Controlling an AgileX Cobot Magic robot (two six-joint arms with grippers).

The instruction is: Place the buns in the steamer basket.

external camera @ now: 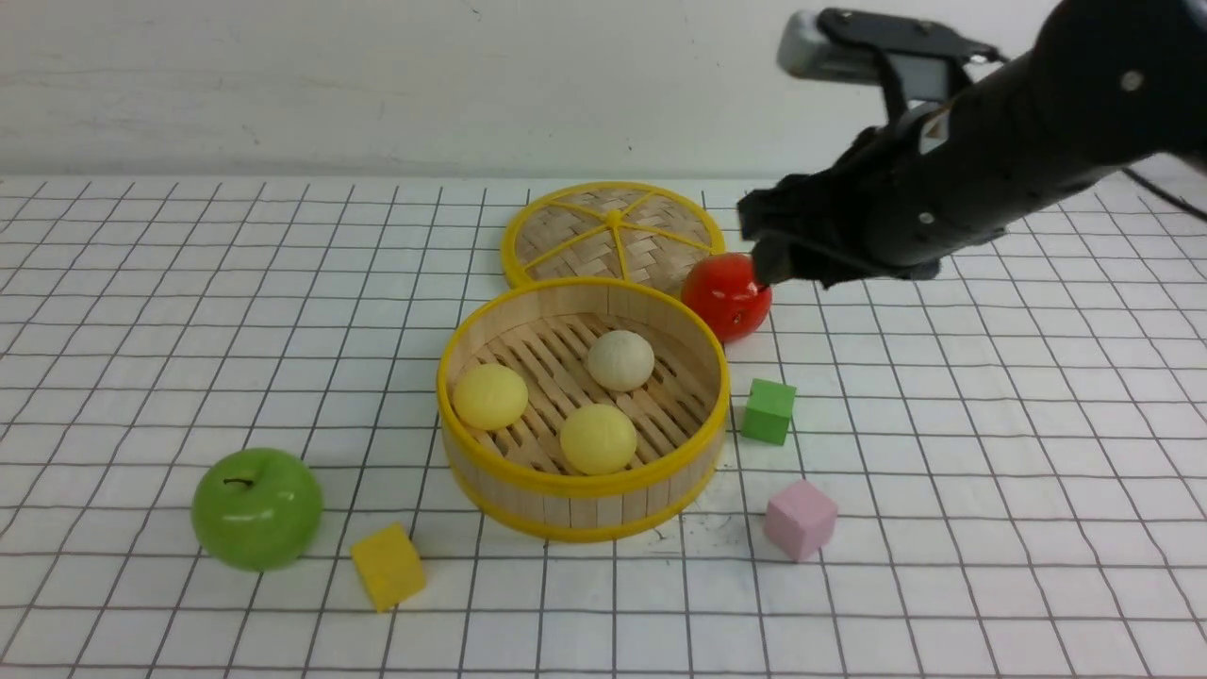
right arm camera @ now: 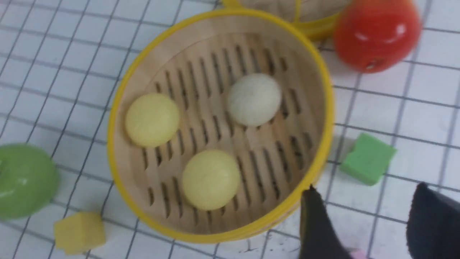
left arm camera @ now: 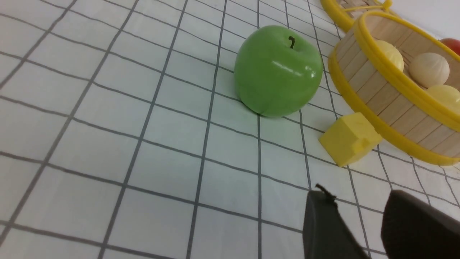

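right pincer [right arm camera: 366,201]: spread, empty
left pincer [left arm camera: 357,205]: spread, empty
buns [external camera: 620,359]: three inside steamer basket [external camera: 585,486], left of right pincer

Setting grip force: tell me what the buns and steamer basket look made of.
Buns: matte, no glare, faintly textured; probably foam or soft plastic. Steamer basket: pale wooden slats with visible seams, unvarnished look; smooth yellow rims, possibly plastic.
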